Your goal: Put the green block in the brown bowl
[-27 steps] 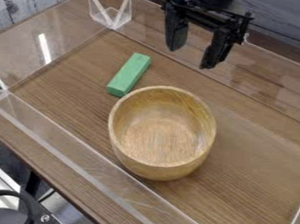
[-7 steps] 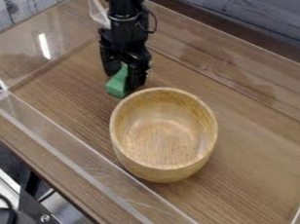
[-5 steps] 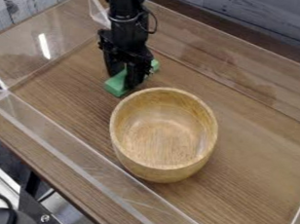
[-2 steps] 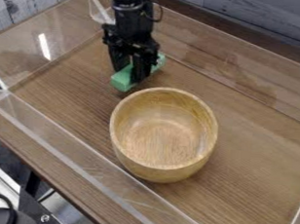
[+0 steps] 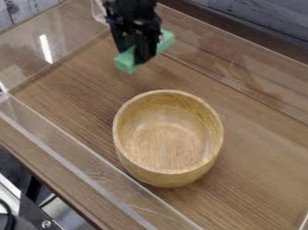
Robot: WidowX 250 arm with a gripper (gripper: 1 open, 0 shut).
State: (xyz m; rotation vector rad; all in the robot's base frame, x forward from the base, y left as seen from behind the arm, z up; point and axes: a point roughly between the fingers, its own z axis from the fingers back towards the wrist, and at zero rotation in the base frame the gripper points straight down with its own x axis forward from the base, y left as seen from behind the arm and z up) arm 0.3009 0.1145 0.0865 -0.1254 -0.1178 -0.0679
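Since the earlier frames, you see the tool [image 5: 138, 48] has risen from the surface [image 5: 64, 100], carrying the green block [image 5: 139, 52] up with it; a moment ago the block's lower end sat just beside the bowl's far rim, and now it hangs clear above the wood. The tool points downward, its dark fingers [image 5: 127, 40] closed on either side of the green block, so you can read it as gripping the bar. The block is tilted, its lower end toward the left of the picture and its upper end toward the right, with green showing on both sides of the fingers.

The brown bowl [image 5: 167, 136] has kept its place at the middle of the surface, upright, its hollow showing only wood grain. In the picture the block lies above and to the left of the bowl, near its far rim but apart from it.

A clear plastic wall [image 5: 58, 175] runs round the surface, and a small clear bracket [image 5: 101, 10] stands at the far left, partly behind the tool.
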